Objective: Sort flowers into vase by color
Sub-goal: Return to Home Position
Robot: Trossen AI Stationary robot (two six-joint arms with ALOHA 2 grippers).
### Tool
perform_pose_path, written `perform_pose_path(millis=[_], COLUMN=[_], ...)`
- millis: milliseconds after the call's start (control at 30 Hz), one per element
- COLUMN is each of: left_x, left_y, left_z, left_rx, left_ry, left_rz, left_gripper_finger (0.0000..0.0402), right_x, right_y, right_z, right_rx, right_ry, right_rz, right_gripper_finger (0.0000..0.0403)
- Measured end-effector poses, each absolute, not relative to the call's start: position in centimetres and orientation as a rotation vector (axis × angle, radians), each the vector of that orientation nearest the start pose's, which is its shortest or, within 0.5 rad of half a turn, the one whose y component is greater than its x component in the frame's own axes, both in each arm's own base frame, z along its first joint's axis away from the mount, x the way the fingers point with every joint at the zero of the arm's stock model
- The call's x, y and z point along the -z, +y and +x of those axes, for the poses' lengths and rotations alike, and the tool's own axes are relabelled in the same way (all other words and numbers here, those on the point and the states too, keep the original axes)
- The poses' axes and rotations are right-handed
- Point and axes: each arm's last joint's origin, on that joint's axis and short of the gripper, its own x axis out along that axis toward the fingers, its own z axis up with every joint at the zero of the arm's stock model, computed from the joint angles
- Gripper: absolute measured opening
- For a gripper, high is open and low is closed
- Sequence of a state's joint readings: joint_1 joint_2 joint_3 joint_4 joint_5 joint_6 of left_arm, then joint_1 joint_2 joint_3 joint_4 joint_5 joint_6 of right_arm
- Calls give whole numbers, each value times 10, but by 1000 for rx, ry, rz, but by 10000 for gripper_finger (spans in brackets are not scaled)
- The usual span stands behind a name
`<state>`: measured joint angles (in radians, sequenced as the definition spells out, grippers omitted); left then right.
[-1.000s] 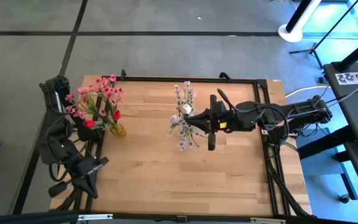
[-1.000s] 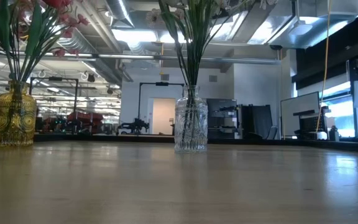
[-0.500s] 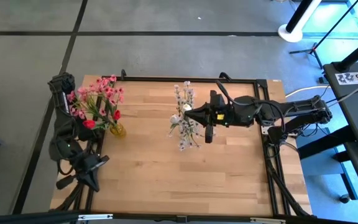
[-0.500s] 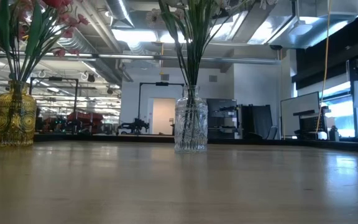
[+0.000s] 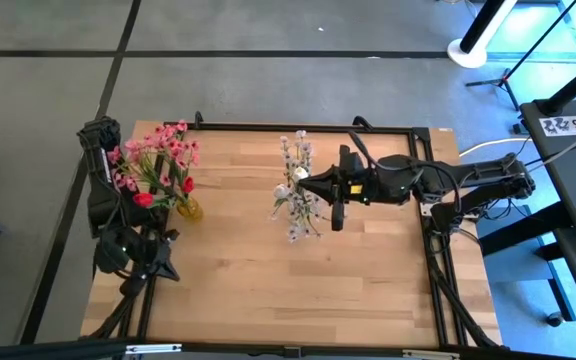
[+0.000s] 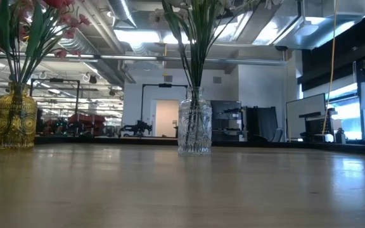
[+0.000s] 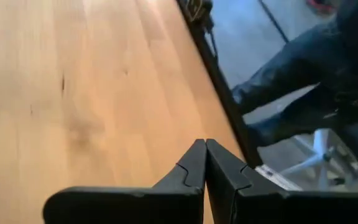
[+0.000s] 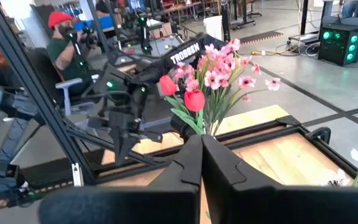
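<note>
Now: left claw (image 7: 204, 144) is sitting pinched together, empty, low over the tabletop (image 5: 268, 270) by its left edge, apparently parking. Right claw (image 8: 201, 140), likewise together and empty, is hovering beside the white flowers (image 5: 293, 150) in the clear vase (image 6: 194, 130). Pink and red flowers (image 5: 163, 150) are standing in the yellow vase (image 6: 14, 123); sorting looks finished.

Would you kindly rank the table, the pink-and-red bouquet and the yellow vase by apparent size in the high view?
1. table
2. pink-and-red bouquet
3. yellow vase, partly covered by its flowers
</note>
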<state>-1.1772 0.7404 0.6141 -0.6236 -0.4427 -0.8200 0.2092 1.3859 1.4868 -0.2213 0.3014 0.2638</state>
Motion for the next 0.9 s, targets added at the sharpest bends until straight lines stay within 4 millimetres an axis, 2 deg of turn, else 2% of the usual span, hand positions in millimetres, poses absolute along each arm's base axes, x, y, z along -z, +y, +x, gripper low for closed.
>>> perform_pose_path(millis=[67,167,367,433,533,600,733,900], left_x=[-248,-254,-266,-260,-239,-225,-211,-192], left_y=[-130,-136,-138,-138,-138,-136,-131,-121], left_z=[66,66,64,62,61,60,60,67], left_rx=[451,593,854,935,991,1003,1011,982], left_ry=[742,692,474,395,359,334,205,149], left_rz=[-212,-126,-87,-90,-136,-171,-220,-280], left_gripper_finger=[2,2,2,2,3,5,6,6], right_x=[-438,-439,-439,-439,-439,-440,-440,-440], right_y=[54,54,53,50,49,47,46,46], right_z=[297,296,296,297,297,298,298,298], right_rx=[100,100,107,118,120,125,122,127], right_ry=[93,92,91,90,89,82,82,80], right_rz=[253,258,253,254,255,256,260,260], right_gripper_finger=[6,5,5,5,5,5,5,5])
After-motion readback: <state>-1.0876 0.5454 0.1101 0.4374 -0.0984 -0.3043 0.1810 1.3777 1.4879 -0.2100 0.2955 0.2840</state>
